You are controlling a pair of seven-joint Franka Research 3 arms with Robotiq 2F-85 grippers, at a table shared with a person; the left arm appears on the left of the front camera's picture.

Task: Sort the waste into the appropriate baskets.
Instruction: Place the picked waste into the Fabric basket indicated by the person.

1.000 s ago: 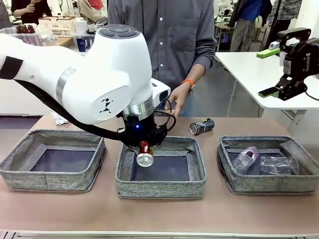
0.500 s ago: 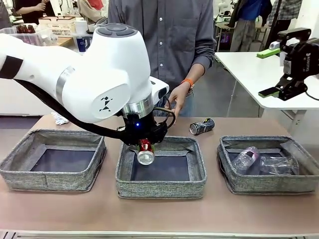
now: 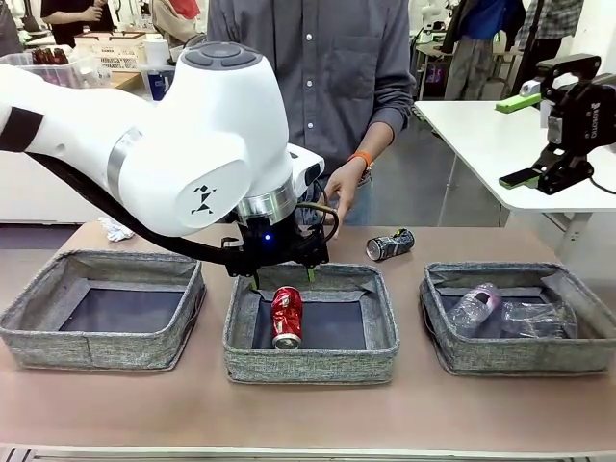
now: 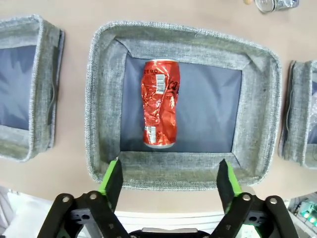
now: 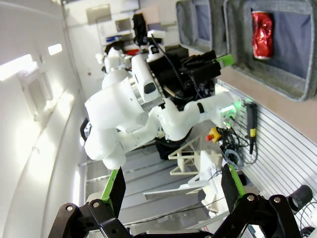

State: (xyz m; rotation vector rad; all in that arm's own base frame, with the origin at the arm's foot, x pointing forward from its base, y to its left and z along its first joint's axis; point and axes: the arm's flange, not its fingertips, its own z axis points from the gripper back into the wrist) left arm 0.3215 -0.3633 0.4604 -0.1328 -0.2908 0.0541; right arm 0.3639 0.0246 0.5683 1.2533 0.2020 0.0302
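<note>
While hanging the left gripper (image 4: pixel 169 167) wide open over the red can (image 4: pixel 160 103), figured light, crumpled tin, best pinched mid-body.

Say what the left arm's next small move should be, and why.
Probably lift the left tool clear and swing it toward the black-and-silver can, which lies unsorted on the table beyond the middle basket: the red can rests inside that basket, and the tool stands open and empty above it.

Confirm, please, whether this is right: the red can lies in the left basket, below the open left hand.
No: the red can lies in the middle basket, not the left one, as the left wrist view shows; the left hand above it is open.
</note>
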